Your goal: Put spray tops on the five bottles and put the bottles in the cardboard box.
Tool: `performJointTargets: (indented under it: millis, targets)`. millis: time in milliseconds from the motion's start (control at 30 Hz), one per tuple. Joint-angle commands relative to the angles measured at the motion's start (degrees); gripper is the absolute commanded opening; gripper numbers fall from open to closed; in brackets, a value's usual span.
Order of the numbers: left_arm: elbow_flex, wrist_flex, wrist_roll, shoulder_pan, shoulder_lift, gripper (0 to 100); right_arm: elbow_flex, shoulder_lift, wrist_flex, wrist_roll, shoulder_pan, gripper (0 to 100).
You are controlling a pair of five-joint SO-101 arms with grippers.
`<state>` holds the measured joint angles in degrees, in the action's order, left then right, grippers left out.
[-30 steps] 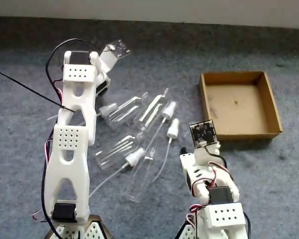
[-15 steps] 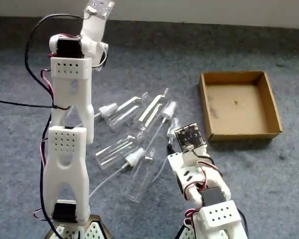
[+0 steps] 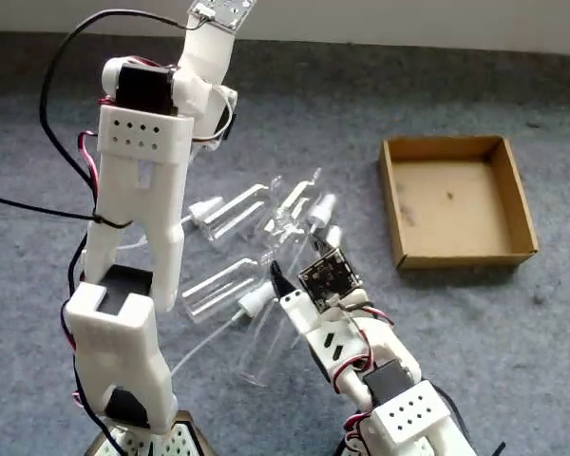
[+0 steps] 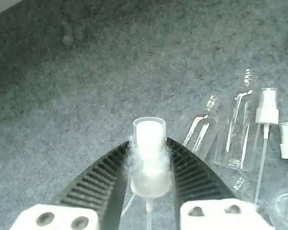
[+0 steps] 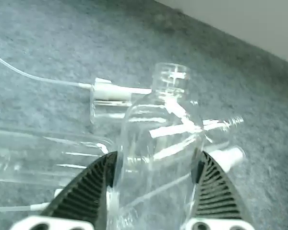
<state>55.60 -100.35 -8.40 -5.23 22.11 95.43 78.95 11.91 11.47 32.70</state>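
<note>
Now one held bottle, one held top

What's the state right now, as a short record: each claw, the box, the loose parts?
left claw: shut on a spray top, its tube hanging below
right claw: shut on a clear bottle, neck open, no top fitted
cardboard box: open, on the carpet beside the pile, no bottle inside yet
loose bottles: lying on their sides between the arms
loose spray tops: lying among the bottles, some with long tubes
done so far: nothing boxed
</note>
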Motion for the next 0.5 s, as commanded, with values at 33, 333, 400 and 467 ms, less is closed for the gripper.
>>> performJointTargets:
  millis: [33, 333, 400, 467]
  targets:
    - [-0.4, -0.18, 0.7, -4.62, -12.09, 0, -0.66, 0.92, -5.41, -0.62, 2.51, 10.9]
    - [-0.75, -0.09, 17.23, -12.0, -23.52, 0, -0.66, 0.92, -6.81, -0.62, 2.42, 10.9]
    - [-0.75, -0.09, 18.29, -12.0, -24.04, 0, -0.66, 1.01, -6.73, -0.7, 2.42, 10.9]
    - [-0.75, -0.44, 19.6, -12.09, -24.48, 0, -0.75, 1.01, -6.64, -1.14, 2.42, 10.9]
